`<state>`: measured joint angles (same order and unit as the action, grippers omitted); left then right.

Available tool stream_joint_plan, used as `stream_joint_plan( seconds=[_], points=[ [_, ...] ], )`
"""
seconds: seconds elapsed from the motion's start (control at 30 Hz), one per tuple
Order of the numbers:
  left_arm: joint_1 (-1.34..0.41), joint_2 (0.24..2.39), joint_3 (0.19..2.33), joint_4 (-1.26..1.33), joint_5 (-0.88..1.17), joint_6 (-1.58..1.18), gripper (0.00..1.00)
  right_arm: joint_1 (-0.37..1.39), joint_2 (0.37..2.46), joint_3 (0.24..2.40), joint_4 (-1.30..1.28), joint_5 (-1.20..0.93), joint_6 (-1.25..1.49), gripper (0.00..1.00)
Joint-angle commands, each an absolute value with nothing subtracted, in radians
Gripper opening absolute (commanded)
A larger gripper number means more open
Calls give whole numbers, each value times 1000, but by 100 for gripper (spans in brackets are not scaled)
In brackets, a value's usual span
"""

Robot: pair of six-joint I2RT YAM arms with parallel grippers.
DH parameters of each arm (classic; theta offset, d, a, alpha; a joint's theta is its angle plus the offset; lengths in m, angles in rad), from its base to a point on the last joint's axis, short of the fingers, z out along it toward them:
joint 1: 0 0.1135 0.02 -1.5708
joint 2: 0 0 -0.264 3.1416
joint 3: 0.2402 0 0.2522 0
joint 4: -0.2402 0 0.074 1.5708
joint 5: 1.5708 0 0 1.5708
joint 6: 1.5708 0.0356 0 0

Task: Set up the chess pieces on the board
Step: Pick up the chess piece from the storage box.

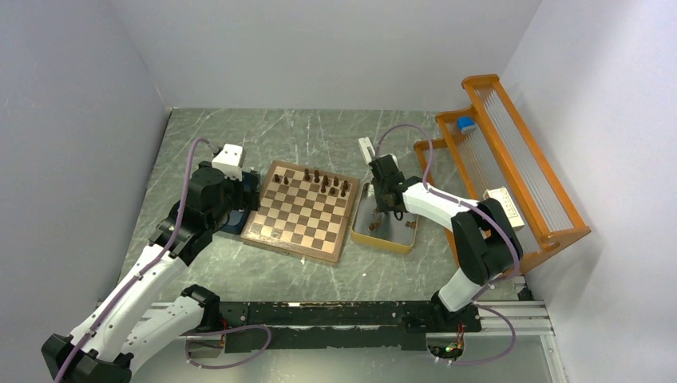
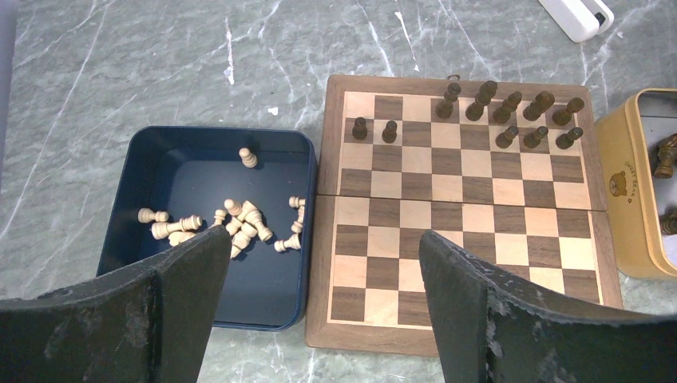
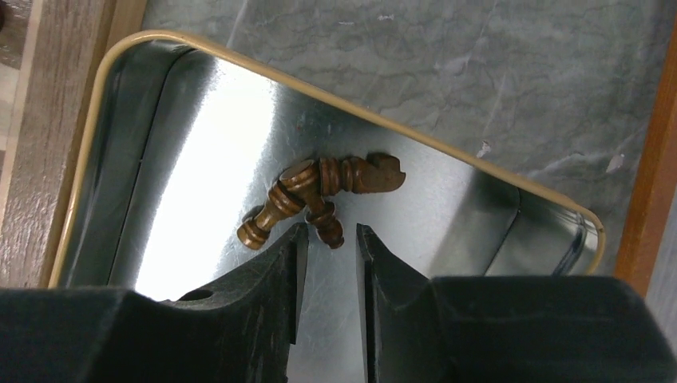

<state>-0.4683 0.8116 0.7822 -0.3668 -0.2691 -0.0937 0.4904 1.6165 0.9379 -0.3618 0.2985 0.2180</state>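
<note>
Right wrist view: three dark chess pieces (image 3: 319, 199) lie toppled and crossed in a heap at the centre of the frame, on the shiny floor of the yellow-rimmed tin (image 3: 239, 68), which in the top view stands just right of the board (image 1: 303, 211). The right gripper (image 3: 329, 249) hangs directly below the heap in the frame, its jaws parted by a narrow gap and clamped on nothing; the rounded end of the nearest piece points into that gap. The left gripper (image 2: 323, 235) stands wide open and empty above the seam between the board and the blue tray (image 2: 128, 199) of pale pieces (image 2: 239, 223); more of the dark set stand upright on the board's upper right squares. By their look the pieces are light, rigid turned wood, with round profiles liable to roll or squirt away on the slick metal; the soundest hold is probably across the slim waist of a single piece, clear of its neighbours, since a pinch at the tangle risks lifting two
</note>
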Motion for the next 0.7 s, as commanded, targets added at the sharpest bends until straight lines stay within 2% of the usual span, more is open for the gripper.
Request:
stream_joint_plan(
  seconds=[0.0,0.2,0.57,0.67],
  points=[
    [-471,805,788,-356,-264,-89,91,476,1659,939,-307,286,204,33],
    [-471,807,789,-357,-264,-89,91,476,1686,951,-308,282,209,28],
    [-472,807,790,-356,-264,-88,91,477,1677,953,-336,258,230,27],
    [-471,806,788,-354,-262,-88,91,476,1686,957,-355,287,244,20]
  ],
)
